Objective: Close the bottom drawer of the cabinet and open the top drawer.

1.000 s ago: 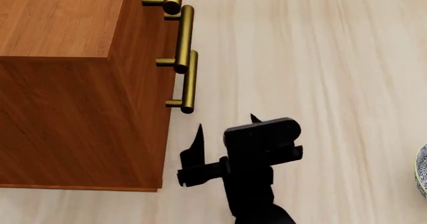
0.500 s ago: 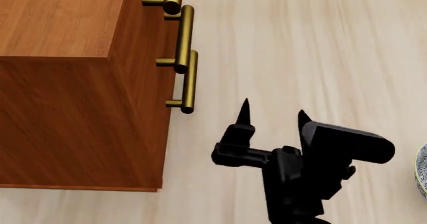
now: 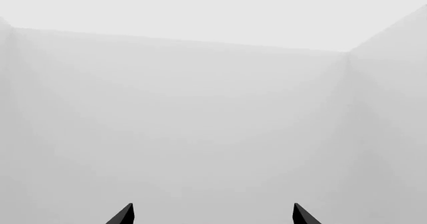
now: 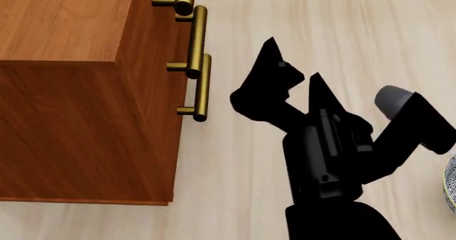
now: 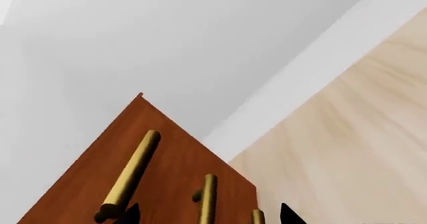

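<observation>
Right gripper raised beside the cabinet's drawer handles, nothing held.

The right gripper (image 4: pixel 291 63) is seen with its fingers spread apart and empty. The cabinet (image 4: pixel 78 90) lies to their left, across a gap of bare tabletop; three brass handles (image 4: pixel 196 39) are stacked there, each long axis running roughly parallel to the fingers. Which handle belongs to the top drawer cannot be told. The left gripper (image 3: pixel 212 215), parted and empty, faces blank wall only, so the right arm is judged nearer.
</observation>
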